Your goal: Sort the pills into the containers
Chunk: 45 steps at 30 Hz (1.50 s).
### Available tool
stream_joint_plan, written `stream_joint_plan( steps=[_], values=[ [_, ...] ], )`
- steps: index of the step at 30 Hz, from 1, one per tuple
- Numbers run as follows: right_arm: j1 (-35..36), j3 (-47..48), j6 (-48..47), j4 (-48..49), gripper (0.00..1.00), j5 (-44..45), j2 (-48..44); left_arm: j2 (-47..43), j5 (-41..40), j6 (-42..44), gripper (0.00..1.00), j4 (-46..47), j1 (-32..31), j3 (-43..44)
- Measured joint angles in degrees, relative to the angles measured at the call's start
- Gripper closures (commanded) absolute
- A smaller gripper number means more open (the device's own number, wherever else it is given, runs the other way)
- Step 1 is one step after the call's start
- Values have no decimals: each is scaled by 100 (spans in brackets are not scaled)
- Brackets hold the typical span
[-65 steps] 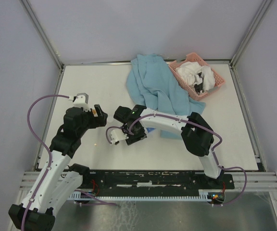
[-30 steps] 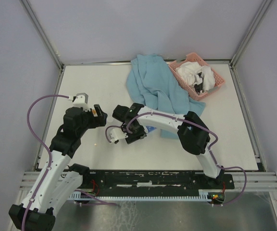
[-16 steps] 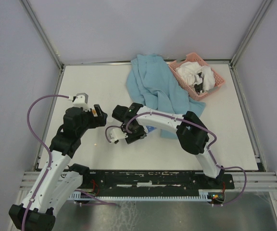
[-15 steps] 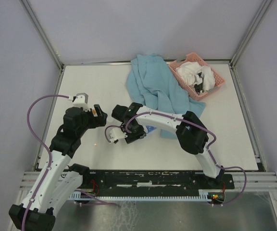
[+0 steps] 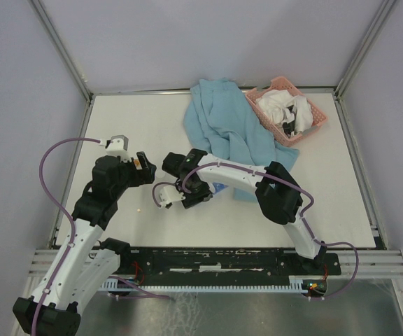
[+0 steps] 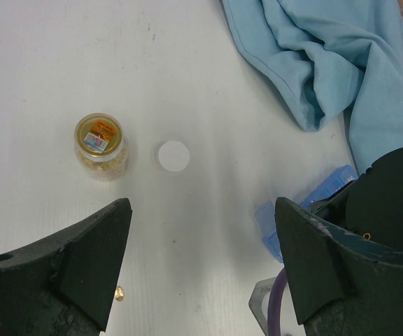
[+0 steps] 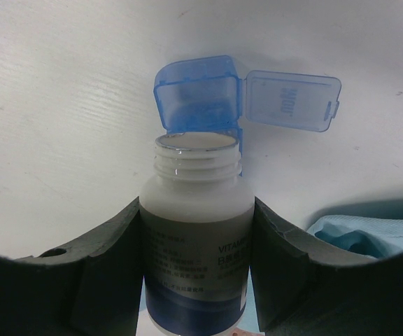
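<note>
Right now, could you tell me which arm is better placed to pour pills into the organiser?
Right: the right gripper holds the uncapped white bottle, mouth toward the open blue organiser; the left gripper hangs open, empty.

Right hand point(image 7: 196, 234) closed on an uncapped white bottle point(image 7: 196, 210), dark fingers point(image 7: 110, 259) pressed against both sides of its body. Threaded neck open; printed label with a dark blue band lower down. Just beyond the bottle mouth, on the white tabletop point(image 7: 61, 84): the blue translucent container point(image 7: 200, 105), one lid flipped open, lying out to the right. Contents of the open compartment not discernible. Edge of a light blue cloth point(image 7: 369, 234) at lower right.
</note>
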Motion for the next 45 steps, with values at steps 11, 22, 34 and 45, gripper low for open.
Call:
stream_joint_plan(
  steps=[11, 22, 34, 45],
  values=[
    [4, 68, 42, -74, 89, 76, 44, 0, 4, 0, 10, 0, 7, 0],
    [15, 98, 44, -120, 89, 127, 118, 0, 17, 0, 10, 0, 26, 0],
    [52, 133, 83, -140, 89, 210, 155, 0, 17, 0, 10, 0, 26, 0],
    [52, 162, 85, -142, 89, 258, 162, 0, 17, 0, 10, 0, 26, 0]
  ],
)
